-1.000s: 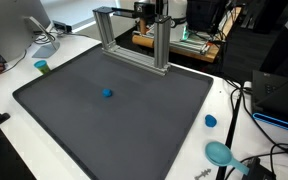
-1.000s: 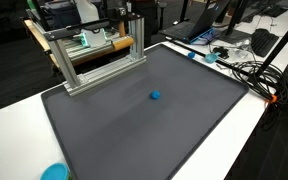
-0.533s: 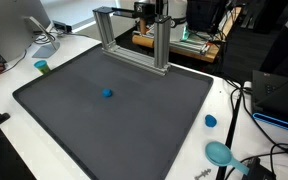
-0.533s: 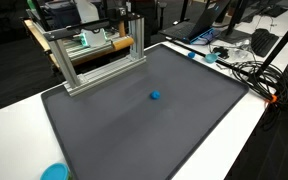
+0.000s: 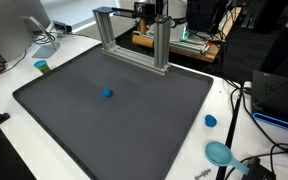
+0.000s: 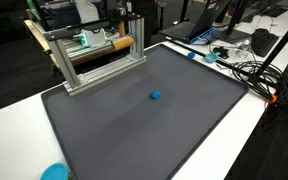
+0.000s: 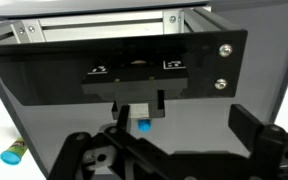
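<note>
One ball (image 5: 107, 94): blue, lying mid-mat (image 5: 134, 130).
Gripper (image 7: 164, 145): spread wide, empty.
Frame (image 5: 163, 48): metal, at mat's far edge.

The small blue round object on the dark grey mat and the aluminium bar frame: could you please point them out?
small blue round object (image 5: 107, 94), in an exterior view, centre
aluminium bar frame (image 5: 164, 45), in an exterior view, front upright

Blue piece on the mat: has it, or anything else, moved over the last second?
Nothing visibly changed. The small blue piece lies at the same spot on the dark mat, and the metal frame stands at the mat's far edge as before. In the wrist view the gripper is open, holding nothing.
</note>
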Controlling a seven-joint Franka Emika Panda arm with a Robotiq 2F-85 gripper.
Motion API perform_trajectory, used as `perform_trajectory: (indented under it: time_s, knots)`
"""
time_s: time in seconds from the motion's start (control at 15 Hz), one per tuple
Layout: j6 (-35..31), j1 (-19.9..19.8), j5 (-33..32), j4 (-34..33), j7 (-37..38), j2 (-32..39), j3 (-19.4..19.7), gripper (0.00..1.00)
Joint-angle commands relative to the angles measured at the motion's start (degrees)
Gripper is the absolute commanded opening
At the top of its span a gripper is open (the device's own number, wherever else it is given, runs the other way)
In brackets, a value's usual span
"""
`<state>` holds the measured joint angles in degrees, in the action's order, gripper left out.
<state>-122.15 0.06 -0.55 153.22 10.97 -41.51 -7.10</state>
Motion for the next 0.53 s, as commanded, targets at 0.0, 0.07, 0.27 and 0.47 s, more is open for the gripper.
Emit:
perform_trajectory:
  time_s: [0.0,0.07,0.27,0.47]
  knots:
    - [0.99,-0.23,-0.69,0.16,-1.31,-0.95,1.39,1.00]
    - [1.71,-0.31,-1.02,0.19,-1.99,-1.37,1.69,1.00]
    - [3.15,1.27,-0.41,1.01,-6.53,-2.68,3.33,1.00]
    - [2.08,0.63,-0.16,-0.06,-5.58,-0.87,2.84,1.00]
